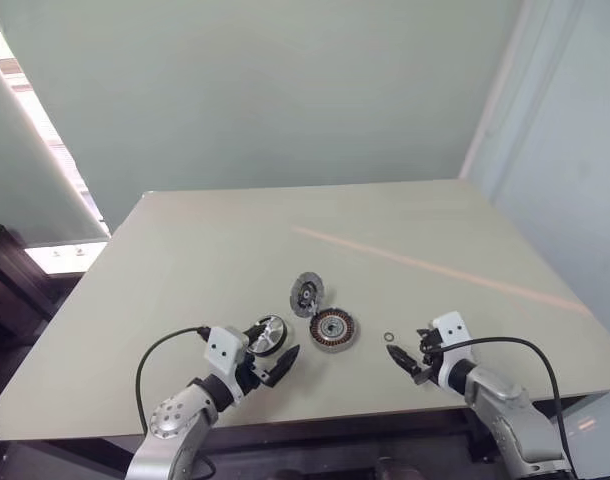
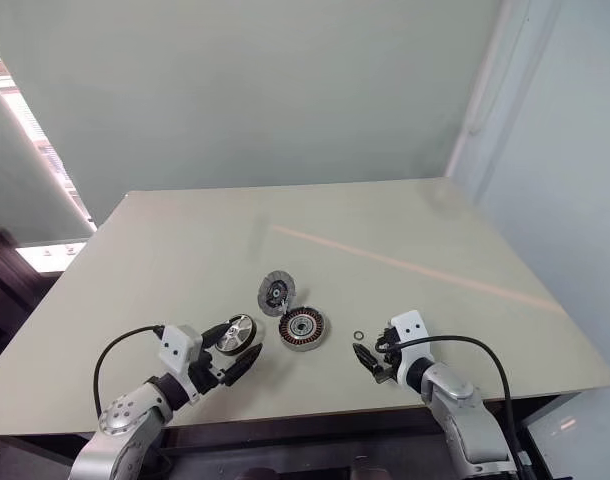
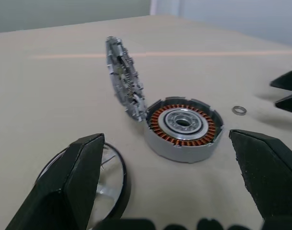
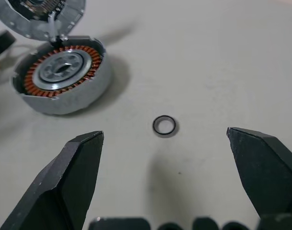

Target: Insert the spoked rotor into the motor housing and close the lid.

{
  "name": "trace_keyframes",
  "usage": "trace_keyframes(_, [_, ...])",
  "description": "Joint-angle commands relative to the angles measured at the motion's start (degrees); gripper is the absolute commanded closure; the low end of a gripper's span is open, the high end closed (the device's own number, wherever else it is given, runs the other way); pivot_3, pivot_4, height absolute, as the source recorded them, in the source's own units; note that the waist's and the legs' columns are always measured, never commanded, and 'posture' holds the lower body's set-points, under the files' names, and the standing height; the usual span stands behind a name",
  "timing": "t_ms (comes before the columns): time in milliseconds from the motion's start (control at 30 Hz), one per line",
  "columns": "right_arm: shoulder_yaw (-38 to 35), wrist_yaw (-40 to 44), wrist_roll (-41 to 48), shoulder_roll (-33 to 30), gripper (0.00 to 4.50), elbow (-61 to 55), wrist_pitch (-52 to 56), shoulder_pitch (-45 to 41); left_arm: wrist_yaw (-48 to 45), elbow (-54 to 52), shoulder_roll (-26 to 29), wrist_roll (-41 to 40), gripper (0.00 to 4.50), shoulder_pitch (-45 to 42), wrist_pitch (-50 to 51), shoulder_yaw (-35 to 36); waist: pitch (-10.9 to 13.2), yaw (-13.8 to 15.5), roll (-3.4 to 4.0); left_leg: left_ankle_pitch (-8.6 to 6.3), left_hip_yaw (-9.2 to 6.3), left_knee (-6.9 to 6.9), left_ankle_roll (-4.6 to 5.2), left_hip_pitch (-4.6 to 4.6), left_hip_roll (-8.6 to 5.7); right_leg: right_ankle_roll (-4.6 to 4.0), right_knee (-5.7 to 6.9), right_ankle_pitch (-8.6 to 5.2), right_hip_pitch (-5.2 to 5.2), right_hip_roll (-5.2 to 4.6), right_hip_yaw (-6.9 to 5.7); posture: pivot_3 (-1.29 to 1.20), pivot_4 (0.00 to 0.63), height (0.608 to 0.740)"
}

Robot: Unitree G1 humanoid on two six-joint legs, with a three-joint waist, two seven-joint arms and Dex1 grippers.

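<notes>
Two silver-grey metal forearms end in white wrist blocks, each dotted with small dark screw holes. A black cable loops out from each wrist and back along the arm. The left gripper (image 1: 275, 360) and the right gripper (image 1: 410, 362) each carry two matte-black, wedge-shaped fingers tapering to blunt points.

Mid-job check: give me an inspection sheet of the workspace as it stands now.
Surface: beige table, a faint orange stripe across it.
Job's things: housing open, copper windings showing; lid standing tilted at its far edge; rotor lying on the table next to the left gripper, not inserted.
Clutter: small ring between housing and right gripper.
Grippers: left gripper open, empty; right gripper open, empty, facing the ring.
Cables: black cable looping off each wrist.
Surroundings: pale wall behind the table.
</notes>
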Motion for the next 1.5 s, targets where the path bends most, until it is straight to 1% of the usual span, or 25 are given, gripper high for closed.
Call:
trace_keyframes(33, [0.69,0.43,-1.01,0.38,0.0,2.38,-2.56,-2.95,-1.0,-2.04,0.64,-0.58,0.03,-1.01,0.43,-0.87,0.0,0.01,0.0,0.0,0.0,0.0,0.0,0.0,0.0,0.0,0.0,0.0,0.0,0.0,0.0,0.0,0.0,0.74])
trace_keyframes(300, [1.41,1.59,-1.75,2.5,0.0,12.42,-6.98,-7.66,-1.15,-2.4,0.69,-0.47,0.03,-0.84,0.83,-1.81,0.02,0.01,-0.03,0.01,-0.01,-0.02,0.01,0.01,0.0,0.0,0.0,0.0,0.01,0.01,0.0,0.0,0.0,0.74])
trace_keyframes(500, [1.02,1.7,-2.01,3.27,0.0,17.47,-9.86,-9.38,-1.13,-2.96,0.63,-0.47,0.03,-0.17,1.01,-2.24,0.02,0.01,-0.02,0.01,-0.01,-0.01,0.02,0.0,-0.02,0.0,0.0,0.0,0.02,0.01,0.01,0.0,0.0,0.74])
trace_keyframes(967, [1.21,1.68,-2.55,4.89,0.0,22.63,-11.89,-10.55,-1.04,-3.08,0.81,-0.49,0.03,0.06,1.35,-2.75,0.01,-0.02,-0.03,0.02,0.05,0.02,0.02,0.12,0.02,0.0,0.03,0.0,0.11,0.02,0.03,0.0,0.0,0.74])
trace_keyframes(1067, [1.18,1.63,-2.8,4.96,0.58,22.56,-11.79,-10.3,-0.91,-3.21,0.73,-0.42,0.0,0.29,1.22,-2.79,0.01,-0.02,-0.02,0.02,0.06,0.02,0.02,0.13,0.02,0.0,0.03,0.0,0.11,0.03,0.04,0.0,0.0,0.74])
trace_keyframes(1133, [1.07,1.54,-2.96,4.97,1.2,22.45,-11.57,-10.2,-0.85,-3.25,0.69,-0.37,0.0,0.39,1.15,-2.83,0.01,-0.02,-0.02,0.01,0.06,0.0,0.02,0.13,0.03,0.0,0.03,0.0,0.11,0.03,0.04,0.0,0.0,0.74])
trace_keyframes(1200, [0.83,1.44,-2.86,5.07,2.0,22.42,-11.31,-10.21,-0.79,-3.2,0.65,-0.33,0.0,0.42,1.07,-2.81,0.01,-0.02,-0.03,0.01,0.06,-0.04,0.02,0.13,0.03,0.0,0.03,0.0,0.09,0.03,0.04,0.0,0.0,0.74])
trace_keyframes(1367, [0.05,1.24,-2.68,5.4,3.81,22.52,-11.25,-10.53,-0.64,-2.77,0.52,-0.21,0.0,0.11,0.9,-2.77,0.01,-0.01,-0.02,0.01,0.06,-0.1,0.02,0.13,0.02,0.0,0.03,0.0,0.07,0.03,0.04,0.0,0.0,0.74])
trace_keyframes(1500, [-0.32,0.69,-2.76,5.43,3.81,21.76,-10.92,-10.75,-0.52,-2.42,0.36,-0.17,0.0,-0.32,0.84,-2.74,0.01,-0.01,-0.02,0.01,0.07,-0.05,0.02,0.13,0.02,0.0,0.02,0.0,0.09,0.03,0.05,0.0,0.0,0.74])
